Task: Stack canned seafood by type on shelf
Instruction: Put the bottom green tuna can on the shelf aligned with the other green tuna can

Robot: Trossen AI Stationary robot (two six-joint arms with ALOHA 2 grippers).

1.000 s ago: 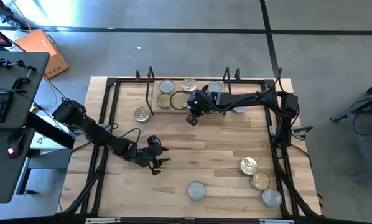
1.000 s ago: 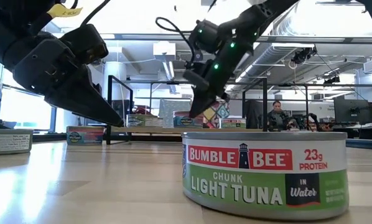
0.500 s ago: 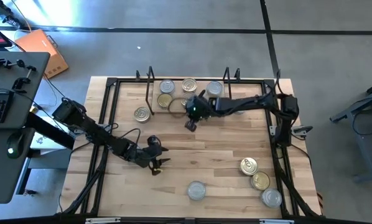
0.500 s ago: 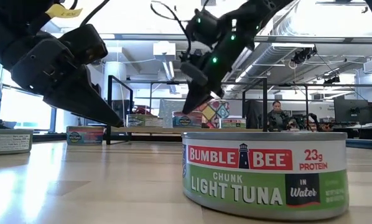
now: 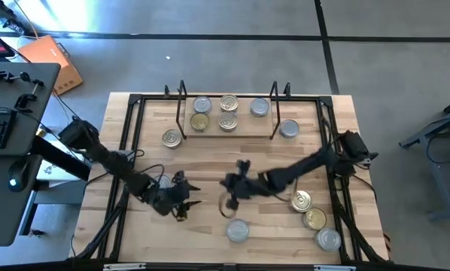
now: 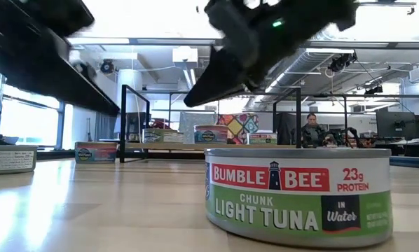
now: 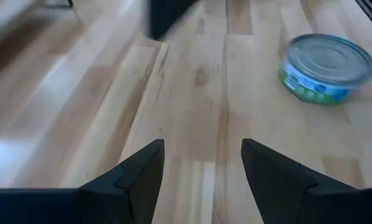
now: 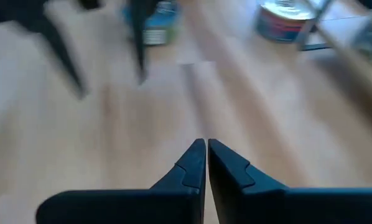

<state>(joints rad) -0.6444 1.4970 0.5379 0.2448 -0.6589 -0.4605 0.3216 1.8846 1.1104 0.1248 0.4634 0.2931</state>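
Observation:
The shelf (image 5: pixel 247 125) stands at the table's far side with several tins on its board, among them silver-topped ones (image 5: pixel 202 104) and gold ones (image 5: pixel 227 120). More tins rest on the tabletop. One is left of the shelf (image 5: pixel 171 138), one right of it (image 5: pixel 288 129), three are at the near right (image 5: pixel 314 218), and a silver-topped tuna tin (image 5: pixel 238 229) (image 7: pixel 326 67) (image 6: pixel 298 196) is near the front. My right gripper (image 5: pixel 228 205) (image 8: pixel 206 153) hangs shut and empty above the mid-table, just beyond that tuna tin. My left gripper (image 5: pixel 184 208) (image 7: pixel 202 163) is open and empty to its left.
Thin black uprights (image 5: pixel 181 98) frame the shelf, and a black frame (image 5: pixel 135 102) runs round the tabletop. Bare wood lies between the shelf and the two grippers. A person (image 6: pixel 311 129) sits far off in the room behind.
My right gripper has swung from the shelf's front edge toward the table's near edge, out over the mid-table, staying shut and empty. My left gripper has drifted a little toward the near edge, still open. No tin has moved.

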